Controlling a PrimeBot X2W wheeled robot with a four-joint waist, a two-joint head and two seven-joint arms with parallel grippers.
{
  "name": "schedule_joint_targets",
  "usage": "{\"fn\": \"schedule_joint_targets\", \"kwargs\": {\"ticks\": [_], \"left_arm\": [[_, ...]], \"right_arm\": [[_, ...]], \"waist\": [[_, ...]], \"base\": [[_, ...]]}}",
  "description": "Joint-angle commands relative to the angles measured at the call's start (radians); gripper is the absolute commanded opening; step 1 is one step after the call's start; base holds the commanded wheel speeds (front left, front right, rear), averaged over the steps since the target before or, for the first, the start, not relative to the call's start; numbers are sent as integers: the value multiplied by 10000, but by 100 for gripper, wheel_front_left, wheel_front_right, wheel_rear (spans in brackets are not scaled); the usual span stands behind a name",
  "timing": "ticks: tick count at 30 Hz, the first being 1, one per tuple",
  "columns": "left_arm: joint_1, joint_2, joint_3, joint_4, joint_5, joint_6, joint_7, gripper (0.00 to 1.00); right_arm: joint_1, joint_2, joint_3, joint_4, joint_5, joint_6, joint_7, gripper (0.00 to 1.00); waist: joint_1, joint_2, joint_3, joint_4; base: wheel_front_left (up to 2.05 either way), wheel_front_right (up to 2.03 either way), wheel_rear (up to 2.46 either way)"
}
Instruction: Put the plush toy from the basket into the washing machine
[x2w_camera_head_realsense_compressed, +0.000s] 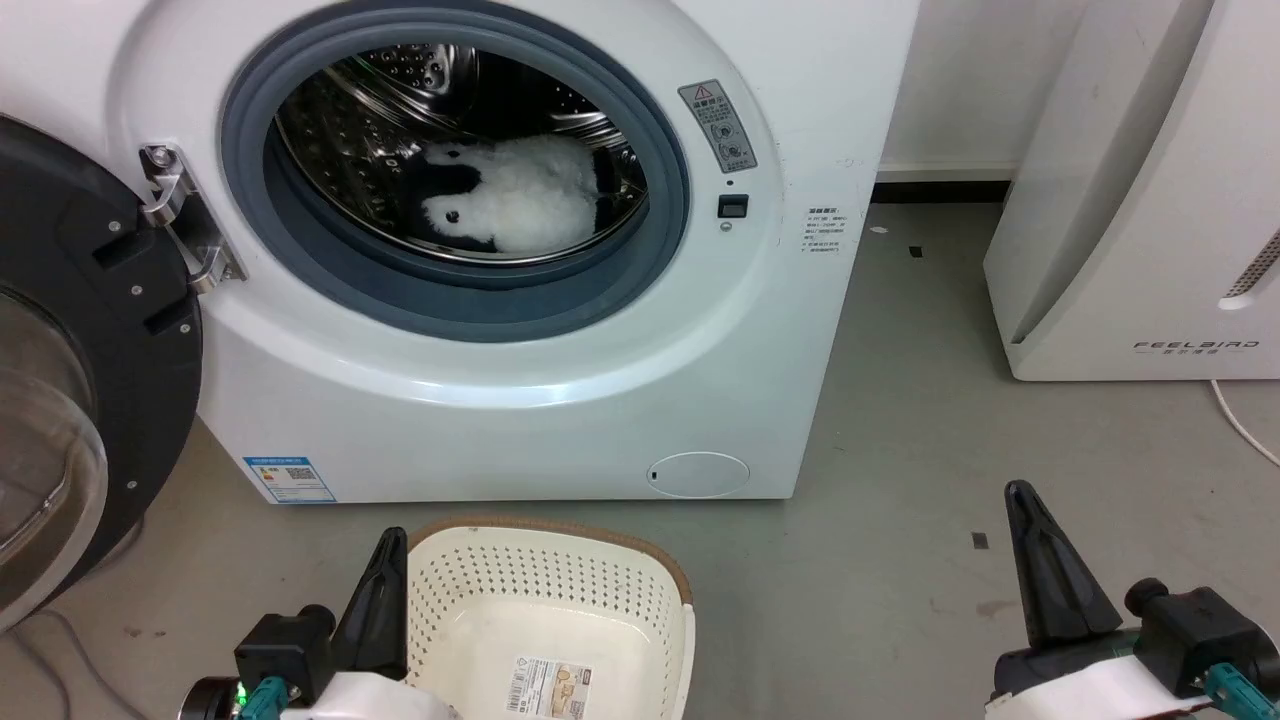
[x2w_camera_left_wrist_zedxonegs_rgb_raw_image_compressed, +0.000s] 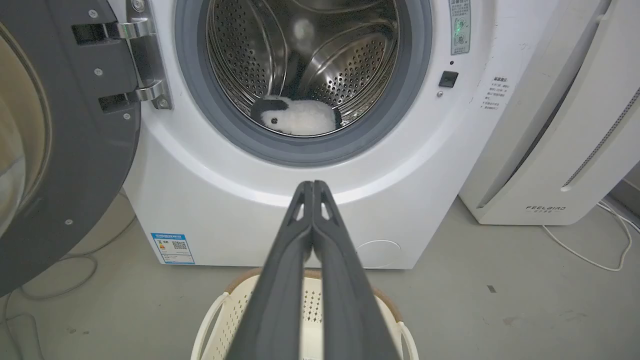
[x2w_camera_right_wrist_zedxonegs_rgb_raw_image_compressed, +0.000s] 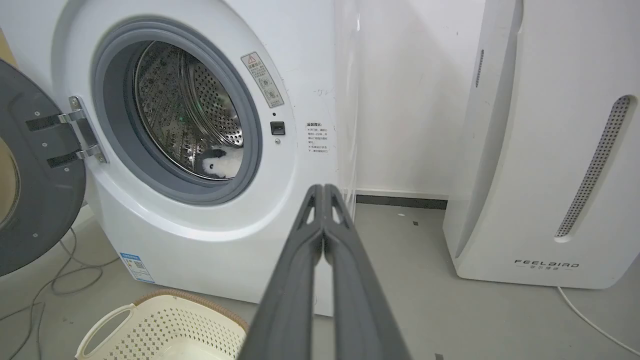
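In the head view, the toy (x2w_camera_head_realsense_compressed: 520, 195) is seen lying in the drum (x2w_camera_head_realsense_compressed: 340, 130) of the washer (x2w_camera_head_realsense_compressed: 500, 400), its door (x2w_camera_head_realsense_compressed: 80, 350) swung open; the basket (x2w_camera_head_realsense_compressed: 560, 575) on the floor (x2w_camera_head_realsense_compressed: 900, 450) carries a label (x2w_camera_head_realsense_compressed: 548, 688) on its bottom. In the left wrist view, the left fingers (x2w_camera_left_wrist_zedxonegs_rgb_raw_image_compressed: 313, 192) are pressed together with nothing gripped, above the basket (x2w_camera_left_wrist_zedxonegs_rgb_raw_image_compressed: 231, 312). In the right wrist view, the right fingers (x2w_camera_right_wrist_zedxonegs_rgb_raw_image_compressed: 324, 195) are likewise closed and empty.

The way into the washing machine (x2w_camera_head_realsense_compressed: 520, 420) lies open, its door (x2w_camera_head_realsense_compressed: 100, 300) swung wide left; the basket (x2w_camera_head_realsense_compressed: 540, 580) sits low before it.
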Motion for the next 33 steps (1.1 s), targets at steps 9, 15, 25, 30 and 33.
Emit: {"fn": "schedule_joint_targets", "kwargs": {"ticks": [9, 15, 25, 30, 33], "left_arm": [[-64, -50, 56, -186, 215, 84, 228, 0], [-76, -63, 73, -266, 317, 109, 350, 0], [-96, -84, 103, -398, 487, 151, 554, 0], [-106, -95, 118, -464, 573, 172, 657, 0], [-112, -102, 127, -504, 624, 184, 718, 0]], "right_arm": [[-102, -1, -14, 20, -108, -3, 234, 0], [-123, -1, -16, 24, -165, -3, 357, 0], [-158, -1, -20, 30, -259, -4, 562, 0], [-176, -1, -22, 34, -307, -4, 665, 0], [-186, -1, -23, 36, -335, -4, 726, 0]], "waist": [[0, -1, -39, -3], [0, -1, -64, -5], [0, -1, -107, -9], [0, -1, -129, -11], [0, -1, -142, -12]], "base": [[0, 0, 0], [0, 0, 0], [0, 0, 0], [0, 0, 0], [0, 0, 0]]}}
